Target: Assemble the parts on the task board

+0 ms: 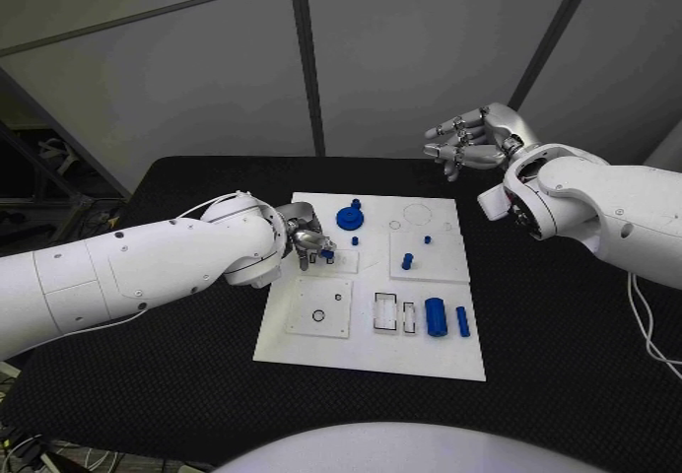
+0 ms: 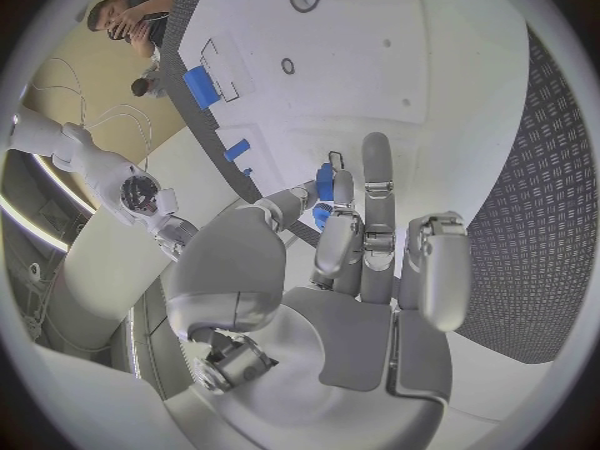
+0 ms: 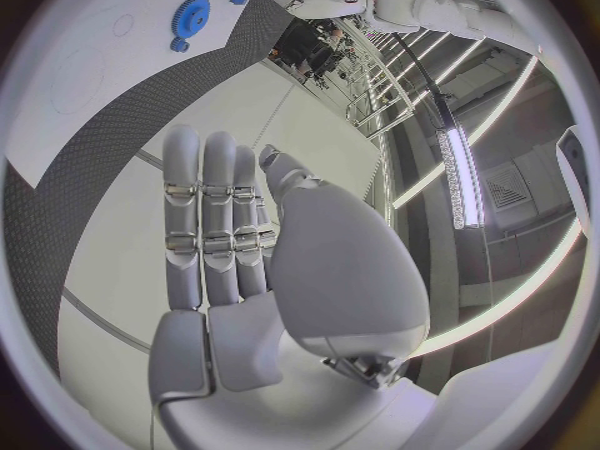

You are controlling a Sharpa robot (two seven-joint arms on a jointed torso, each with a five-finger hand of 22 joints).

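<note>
The white task board lies mid-table. My left hand is low over the board's left side and pinches a small blue part between thumb and fingertips; the same small blue part sits just above a raised white square. A blue gear stands behind it, and the gear also appears in the right wrist view. Short blue pegs stand mid-board. Two blue cylinders lie at the front right. My right hand hangs raised beyond the board's back right corner, fingers apart, holding nothing; the right hand is bare-palmed.
Two rectangular slots and a small ring on a white square mark the board's front half. Black table surrounds the board on all sides. My left arm lies across the table's left part.
</note>
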